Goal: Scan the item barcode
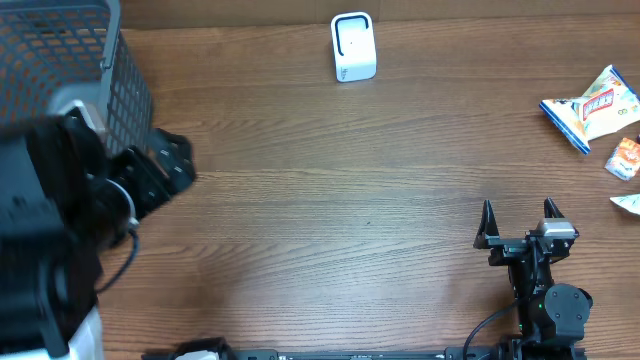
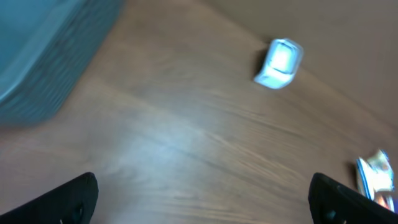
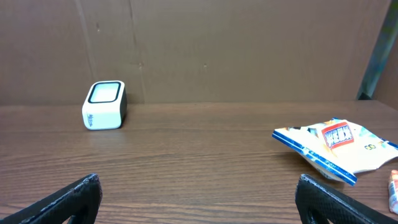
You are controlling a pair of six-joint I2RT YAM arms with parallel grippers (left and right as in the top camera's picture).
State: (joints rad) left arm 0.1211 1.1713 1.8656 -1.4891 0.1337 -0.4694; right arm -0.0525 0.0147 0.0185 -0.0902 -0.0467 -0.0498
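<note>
Plainly, my right pincer, spread wide and empty like my left pincer, is the nearer one to the snack packet lying ahead and rightward at the counter edge.

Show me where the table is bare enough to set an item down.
Bare: the middle of the brown wooden table, bordered by the white box scanner at the back, the grey mesh basket at left, and the blue-and-white snack packet at right. Crowded: the right edge, where small packets cluster.
</note>
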